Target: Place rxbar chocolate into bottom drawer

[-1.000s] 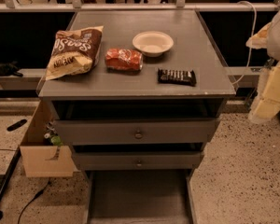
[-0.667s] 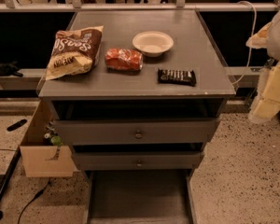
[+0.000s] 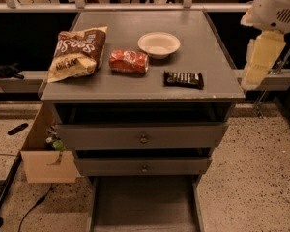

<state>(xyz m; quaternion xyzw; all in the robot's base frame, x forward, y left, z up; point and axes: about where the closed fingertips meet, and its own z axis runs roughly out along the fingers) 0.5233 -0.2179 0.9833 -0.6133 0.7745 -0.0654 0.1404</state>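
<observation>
The rxbar chocolate (image 3: pixel 183 79), a small dark bar with pale lettering, lies flat on the grey cabinet top (image 3: pixel 208 42), near its front right. The bottom drawer (image 3: pixel 145 204) stands pulled out at the foot of the cabinet, and its flat grey floor is bare. My gripper (image 3: pixel 259 58), on the white and pale yellow arm, hangs at the right edge of the view. It is beyond the cabinet's right side, above and to the right of the bar, and touches nothing.
A large brown-and-cream chip bag (image 3: pixel 77 54), an orange-red can (image 3: pixel 129 61) and a white bowl (image 3: pixel 158 44) sit on the top. Two upper drawers with knobs (image 3: pixel 143 138) are slightly open. A cardboard box (image 3: pixel 41 163) stands left of the cabinet. Cables lie on the floor (image 3: pixel 251 178).
The arm with my gripper has moved up and a little to the left at the right edge. The bar and the other objects have not moved.
</observation>
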